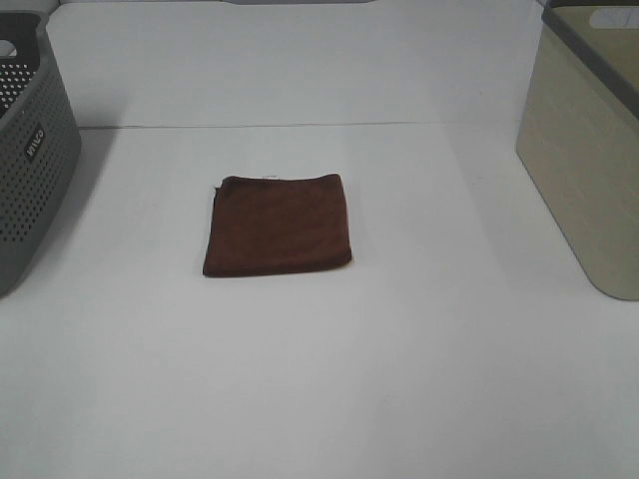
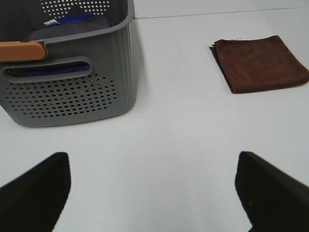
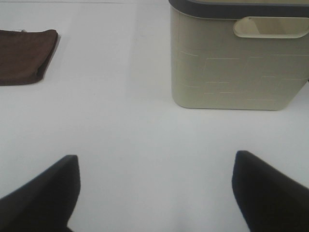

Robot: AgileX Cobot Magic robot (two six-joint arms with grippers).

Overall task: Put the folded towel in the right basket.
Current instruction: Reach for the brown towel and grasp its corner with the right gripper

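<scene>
The dark brown folded towel (image 1: pixel 279 224) lies flat in the middle of the white table. It also shows in the left wrist view (image 2: pixel 260 63) and at the edge of the right wrist view (image 3: pixel 24 55). The right basket (image 1: pixel 589 150), beige with a dark grey rim, stands at the table's right edge; the right wrist view shows its wall and handle opening (image 3: pixel 239 63). Neither gripper shows in the exterior high view. My left gripper (image 2: pixel 154 193) is open and empty, well short of the towel. My right gripper (image 3: pixel 154 193) is open and empty, with the beige basket ahead of it.
A dark grey perforated basket (image 1: pixel 30 160) with a small white logo stands at the table's left edge. In the left wrist view it (image 2: pixel 72 87) holds blue and grey cloth, with an orange piece at its handle. The table (image 1: pixel 319 379) is white.
</scene>
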